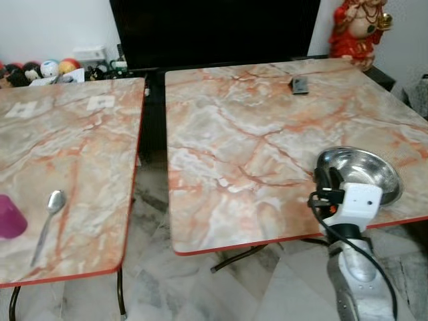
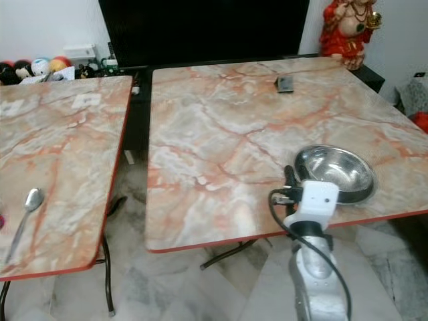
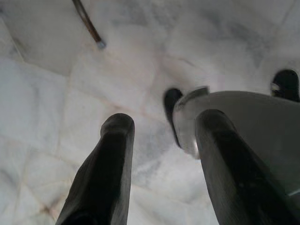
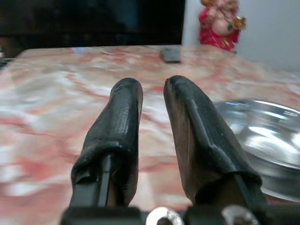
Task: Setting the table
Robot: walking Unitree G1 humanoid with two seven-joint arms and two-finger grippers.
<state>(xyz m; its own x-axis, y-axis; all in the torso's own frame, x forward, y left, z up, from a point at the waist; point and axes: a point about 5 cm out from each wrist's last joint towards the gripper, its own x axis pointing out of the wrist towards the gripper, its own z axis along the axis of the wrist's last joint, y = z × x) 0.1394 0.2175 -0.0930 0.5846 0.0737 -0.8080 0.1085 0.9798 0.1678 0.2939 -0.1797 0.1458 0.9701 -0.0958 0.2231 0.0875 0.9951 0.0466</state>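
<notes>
A steel bowl [image 1: 361,172] sits near the front right edge of the right marble-patterned table [image 1: 254,147]. My right gripper [image 1: 323,179] hovers just left of the bowl's rim. Its fingers [image 4: 126,108] stand a narrow gap apart with nothing between them, and the bowl [image 4: 262,136] lies beside them. On the left table [image 1: 73,154], a metal spoon [image 1: 48,217] lies near the front, with a purple cup [image 1: 10,217] to its left. My left gripper [image 3: 159,136] hangs open over the marble floor.
A dark remote-like object [image 1: 299,85] lies at the far side of the right table. A red figurine [image 1: 360,27] stands behind it, beside a large black screen [image 1: 214,30]. A narrow floor gap [image 1: 154,147] separates the tables. Toys [image 1: 40,70] line the back left.
</notes>
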